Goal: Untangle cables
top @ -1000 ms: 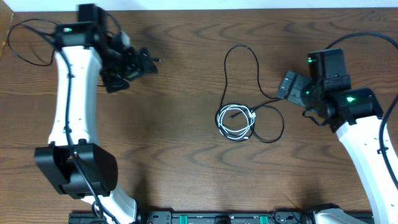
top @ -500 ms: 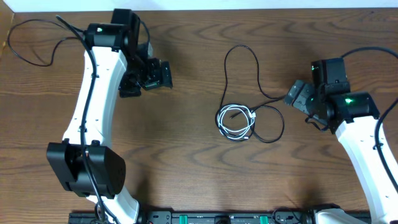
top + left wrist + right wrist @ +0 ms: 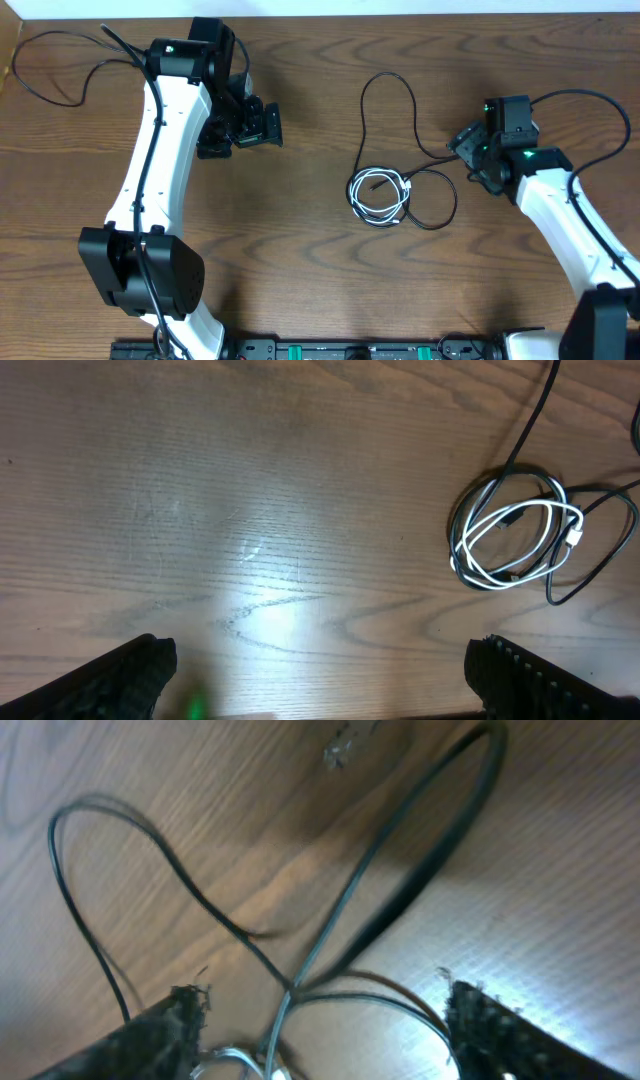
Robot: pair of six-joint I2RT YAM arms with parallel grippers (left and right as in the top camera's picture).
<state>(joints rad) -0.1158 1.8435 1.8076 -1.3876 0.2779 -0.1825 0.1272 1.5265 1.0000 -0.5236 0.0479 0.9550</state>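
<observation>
The cables lie in the middle of the table. A small coil of white cable [image 3: 380, 197] [image 3: 520, 525] is wound together with black cable. One black loop [image 3: 388, 82] rises from it toward the back, and another black loop [image 3: 440, 205] spreads to the right. My left gripper [image 3: 268, 125] [image 3: 320, 680] hangs open over bare wood well left of the coil, holding nothing. My right gripper [image 3: 462, 150] [image 3: 330, 1030] is low at the right black loop. Its jaws stand apart with crossing black strands [image 3: 295, 982] between them, not clamped.
A thick black arm cable [image 3: 50, 70] loops at the back left, and another [image 3: 590, 100] arcs behind the right arm. The table's back edge [image 3: 400, 12] runs along the top. A black equipment rail [image 3: 350, 350] lines the front edge.
The left arm swung right toward the table's middle, gripper still wide. The right gripper moved down onto the black loop and its jaws narrowed a little.
</observation>
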